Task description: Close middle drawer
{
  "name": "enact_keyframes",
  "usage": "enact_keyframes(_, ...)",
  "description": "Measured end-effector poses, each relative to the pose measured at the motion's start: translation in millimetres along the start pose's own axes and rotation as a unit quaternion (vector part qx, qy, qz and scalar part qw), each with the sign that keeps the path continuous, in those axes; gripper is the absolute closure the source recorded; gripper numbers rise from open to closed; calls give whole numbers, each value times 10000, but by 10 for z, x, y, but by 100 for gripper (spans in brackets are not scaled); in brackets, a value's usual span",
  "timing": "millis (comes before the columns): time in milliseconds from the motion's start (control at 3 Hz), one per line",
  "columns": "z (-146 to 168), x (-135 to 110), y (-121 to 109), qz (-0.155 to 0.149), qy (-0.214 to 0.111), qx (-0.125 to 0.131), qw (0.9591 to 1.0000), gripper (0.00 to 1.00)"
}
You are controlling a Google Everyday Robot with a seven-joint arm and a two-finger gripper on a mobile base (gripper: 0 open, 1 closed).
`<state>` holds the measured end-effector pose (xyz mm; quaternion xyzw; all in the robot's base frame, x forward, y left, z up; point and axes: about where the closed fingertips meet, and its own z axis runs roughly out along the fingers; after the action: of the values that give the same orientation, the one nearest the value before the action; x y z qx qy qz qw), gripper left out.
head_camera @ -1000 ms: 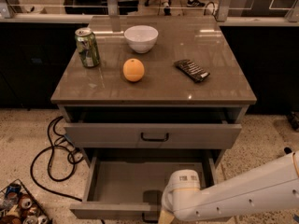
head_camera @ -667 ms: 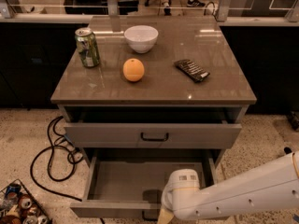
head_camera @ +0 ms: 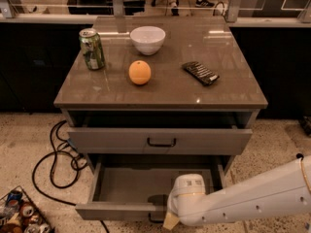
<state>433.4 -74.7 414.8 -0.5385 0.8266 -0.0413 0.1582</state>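
The middle drawer (head_camera: 119, 210) is pulled far out below the top drawer (head_camera: 160, 141), and its grey-beige inside is bare. Its black handle is mostly hidden behind my arm. My gripper (head_camera: 171, 221) is at the drawer's front edge near its centre, at the end of the white arm (head_camera: 252, 198) that reaches in from the lower right. The top drawer, with its own black bar handle, stands slightly out from the cabinet. The lowest drawer is out of view.
On the cabinet top (head_camera: 160, 89) stand a green can (head_camera: 92, 48), a white bowl (head_camera: 147, 39), an orange (head_camera: 139, 72) and a flat black object (head_camera: 200, 73). Black cables (head_camera: 56, 161) lie on the floor at left. A rack of cans (head_camera: 19, 215) sits at bottom left.
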Motion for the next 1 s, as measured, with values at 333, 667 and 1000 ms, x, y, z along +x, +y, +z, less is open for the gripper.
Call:
enact_keyframes(333, 0, 0, 0, 0, 0, 0, 10000, 100)
enact_keyframes(667, 86, -21, -190, 152, 72, 235, 9996, 100)
enact_keyframes(1000, 87, -21, -190, 152, 72, 235, 9996, 100)
